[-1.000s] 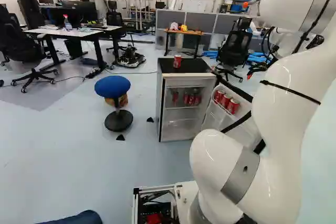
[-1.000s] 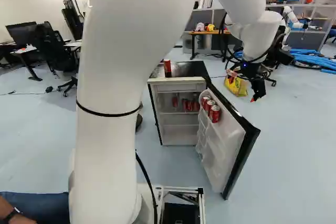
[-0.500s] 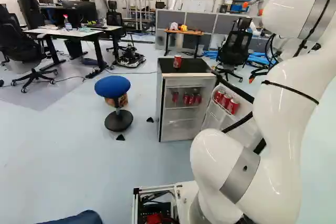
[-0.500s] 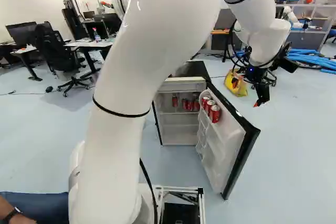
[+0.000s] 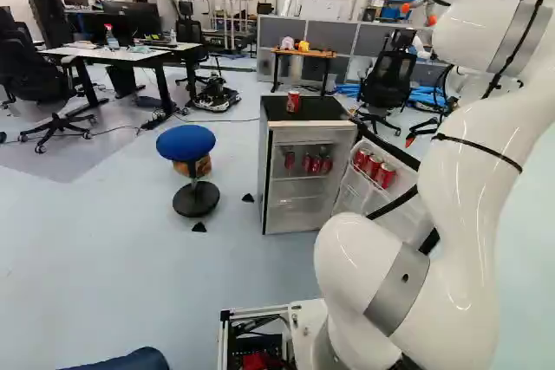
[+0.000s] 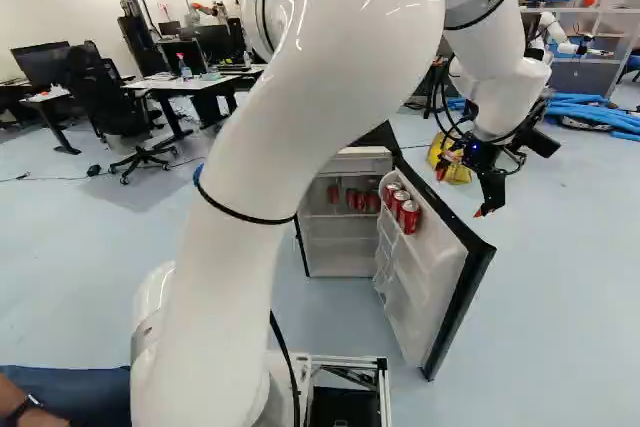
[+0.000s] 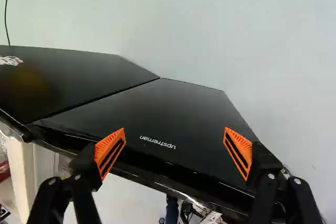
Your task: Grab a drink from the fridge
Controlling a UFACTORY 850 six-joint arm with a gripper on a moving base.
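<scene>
Three red drink cans (image 6: 399,204) are seen standing in a row on the inner side of the open fridge door (image 6: 430,292); a cluster of shelf cans (image 5: 316,165) is noted inside the fridge (image 5: 268,188), and a single can (image 5: 293,101) is set on the fridge's top. Which can is to be taken cannot be told, but the door row is judged the likeliest. The hand (image 6: 462,194) is found open, its orange pads (image 7: 109,152) well apart and nothing gripped. In the right base view it is placed to the right of the door cans and a little higher, with its fingers directed downward; in the wrist view the door's black outer face is seen ahead between them. The door cans are therefore judged to lie across the door from the hand, toward its inner side. Each door can is stood upright, its long axis near vertical, the row running along the door. Only one arm (image 6: 240,167) is available for the reach. Passage over or around the door's edge is judged necessary before the fingers can be brought down on either side of a can; otherwise the door may be struck or pushed.
</scene>
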